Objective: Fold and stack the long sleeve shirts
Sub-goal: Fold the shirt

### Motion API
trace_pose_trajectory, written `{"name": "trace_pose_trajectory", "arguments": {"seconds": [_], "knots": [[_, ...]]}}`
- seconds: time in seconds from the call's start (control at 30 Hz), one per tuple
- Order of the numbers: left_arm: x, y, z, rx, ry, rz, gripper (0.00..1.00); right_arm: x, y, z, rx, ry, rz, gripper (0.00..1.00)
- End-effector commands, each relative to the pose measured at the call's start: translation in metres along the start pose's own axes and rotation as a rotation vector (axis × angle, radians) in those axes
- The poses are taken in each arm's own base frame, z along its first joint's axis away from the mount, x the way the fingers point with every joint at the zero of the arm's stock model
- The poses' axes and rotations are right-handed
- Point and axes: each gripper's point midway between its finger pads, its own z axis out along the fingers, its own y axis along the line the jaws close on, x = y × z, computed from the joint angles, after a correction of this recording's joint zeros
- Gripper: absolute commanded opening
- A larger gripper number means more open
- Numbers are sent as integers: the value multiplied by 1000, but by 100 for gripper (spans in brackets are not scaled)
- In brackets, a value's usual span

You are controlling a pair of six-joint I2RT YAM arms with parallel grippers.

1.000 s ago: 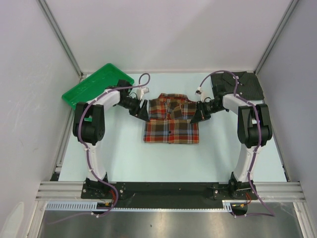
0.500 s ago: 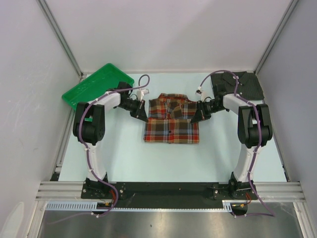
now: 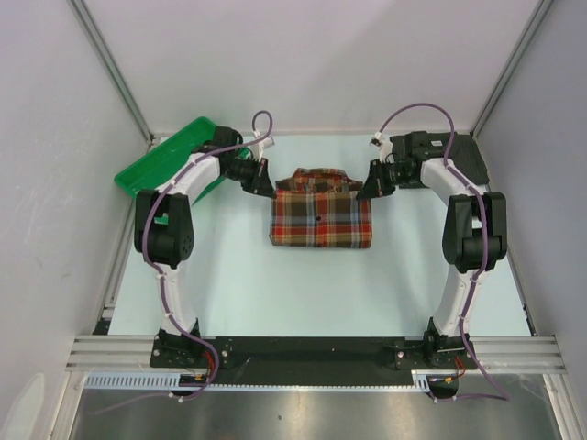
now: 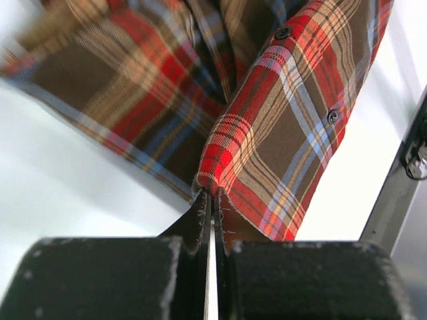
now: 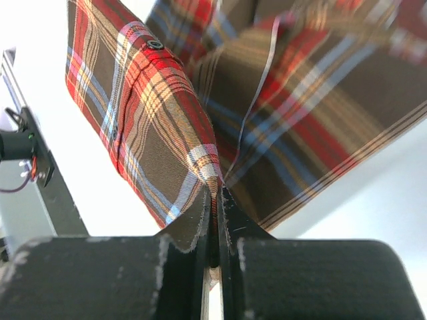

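Now, starting from the left in your top view, the green tray (image 3: 158, 167) sits at the far left corner of the table (image 3: 275, 284), and the left arm partly covers it. Just to the right of it, the left fingers (image 3: 261, 186) are at the left side of the plaid shirt (image 3: 321, 220). In your left wrist view these fingers (image 4: 187, 230) are pressed together on a fold of the plaid cloth (image 4: 280, 133), with only a very thin line between them. The piece they pinch is a strip with two dark buttons, and more of the shirt spreads behind it, a little blurred.

The plaid shirt is in the middle of the table between the two arms, folded and partly lifted. Its near part hangs from the raised fingers. A fold across the shirt is the part held on both sides.

On the other side, the right fingers (image 3: 367, 191) are at the right side of the same shirt. Your right wrist view shows these fingers (image 5: 193, 223) also closed tight on a fold of the plaid cloth (image 5: 153, 133), again with a dark button near the top of the pinched strip.

Further right, the dark grey shirt (image 3: 466, 158) lies at the far right corner of the table, partly hidden behind the right arm and well apart from the plaid one. You cannot tell from here how it is folded.
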Motion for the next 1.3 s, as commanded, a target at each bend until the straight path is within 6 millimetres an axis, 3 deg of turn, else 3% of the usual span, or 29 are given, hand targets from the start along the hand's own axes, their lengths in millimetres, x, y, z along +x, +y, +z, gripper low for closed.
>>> {"name": "trace_pose_trajectory", "arguments": {"seconds": [0.0, 0.27, 0.43, 0.6, 0.63, 0.7, 0.73, 0.77, 0.8, 0.83, 0.93, 0.97, 1.0, 1.07, 1.17, 1.2, 1.27], "knots": [[-45, 0, -14, -23, -89, 63, 0, -39, -4, -9, 23, -79, -67, 0], [-76, 15, -14, -79, -149, 111, 0, -71, -25, -9, 65, -175, -105, 0], [-97, 37, -7, -144, -200, 113, 0, -94, -46, -3, 106, -252, -132, 0], [-108, 57, 11, -139, -230, 25, 1, -98, -79, 23, 138, -265, -86, 0], [-102, 68, 21, -136, -215, 5, 2, -97, -88, 26, 160, -266, -80, 0], [-104, 74, 28, -149, -216, -19, 7, -90, -101, 40, 176, -247, -55, 0], [-100, 79, 33, -163, -207, -27, 24, -89, -107, 44, 196, -246, -45, 2], [-98, 82, 36, -168, -200, -30, 34, -86, -111, 48, 200, -227, -11, 6], [-96, 84, 38, -171, -195, -34, 47, -95, -112, 48, 201, -234, -21, 17], [-93, 86, 40, -169, -188, -40, 50, -91, -113, 51, 198, -220, -9, 35], [-84, 85, 37, -176, -164, -53, 57, -94, -107, 42, 204, -220, 22, 62], [-92, 77, 22, -162, -187, -14, 58, -94, -104, 37, 200, -221, 38, 63], [-83, 74, 18, -150, -182, -34, 59, -96, -102, 25, 197, -234, 57, 65], [-80, 72, -3, -144, -214, -88, 62, -94, -84, 2, 181, -255, 114, 79], [-58, 50, -27, -99, -219, -152, 73, -74, -57, -21, 141, -241, 194, 87], [-41, 39, -28, -75, -198, -176, 75, -68, -61, -32, 149, -249, 217, 87], [-23, 21, -26, -17, -177, -184, 75, -48, -55, -35, 145, -222, 233, 88]]}}
